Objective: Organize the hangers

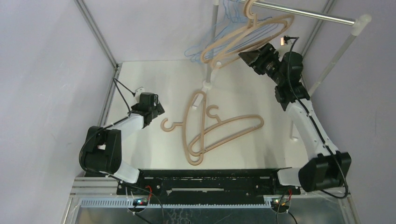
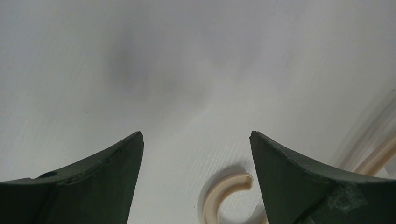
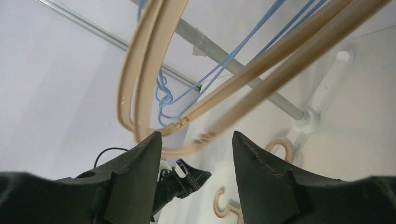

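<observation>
The top external view looks steeply down from above and behind the arm bases, far enough to take in the whole worktop, the white post and the hanging hangers. The left wrist view sits close over the worktop, facing out between the left jaws at a tan hook also seen overhead. The right wrist view looks across and somewhat down between the right jaws, close beside those hanging hangers, with the post beyond.

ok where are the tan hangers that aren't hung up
In the top view the two loose tan hangers lie crossed on the table mid-centre, just right of the left gripper and in front of the rail's white post.
</observation>
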Robot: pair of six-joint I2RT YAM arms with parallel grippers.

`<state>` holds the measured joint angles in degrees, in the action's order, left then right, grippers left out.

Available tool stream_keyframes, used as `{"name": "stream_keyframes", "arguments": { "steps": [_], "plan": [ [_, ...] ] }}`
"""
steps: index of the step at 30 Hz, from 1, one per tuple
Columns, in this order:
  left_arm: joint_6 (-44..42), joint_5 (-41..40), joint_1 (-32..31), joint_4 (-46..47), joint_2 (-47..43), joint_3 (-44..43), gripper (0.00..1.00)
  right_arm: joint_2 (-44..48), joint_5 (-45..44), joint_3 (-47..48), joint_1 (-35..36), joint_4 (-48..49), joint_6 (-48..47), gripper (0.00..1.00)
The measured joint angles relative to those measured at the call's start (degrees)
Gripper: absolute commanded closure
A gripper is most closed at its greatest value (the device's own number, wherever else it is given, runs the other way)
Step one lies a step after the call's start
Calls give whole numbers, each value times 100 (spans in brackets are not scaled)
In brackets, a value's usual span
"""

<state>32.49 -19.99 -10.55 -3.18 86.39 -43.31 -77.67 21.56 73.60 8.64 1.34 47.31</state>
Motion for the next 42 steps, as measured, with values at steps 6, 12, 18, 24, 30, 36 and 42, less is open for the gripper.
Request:
{"name": "stream_keyframes", "arguments": {
  "steps": [6, 12, 18, 24, 30, 36, 42],
  "plan": [
    [0, -2, 0, 2, 0, 0, 11, 1071, -605, -293, 103, -518, -546, 33],
    [0, -2, 0, 2, 2, 0, 11, 1832, -1318, -527, 575, -1191, -1237, 33],
    [0, -2, -2, 2, 0, 0, 11, 2107, -1908, -1086, 1266, -1910, -1731, 33],
    [0, 0, -4, 2, 0, 0, 11, 2072, -2568, -1797, 2959, -2446, -2002, 35],
    [0, 0, -4, 0, 0, 0, 11, 1047, -2852, -1961, 4470, -2492, -2087, 36],
    [0, -9, -4, 2, 0, 0, 11, -614, -2704, -1563, 5123, -2352, -2262, 37],
    [2, -42, -4, 4, 0, 0, 10, -1814, -2693, -787, 5182, -2109, -2367, 38]
  ]
}}
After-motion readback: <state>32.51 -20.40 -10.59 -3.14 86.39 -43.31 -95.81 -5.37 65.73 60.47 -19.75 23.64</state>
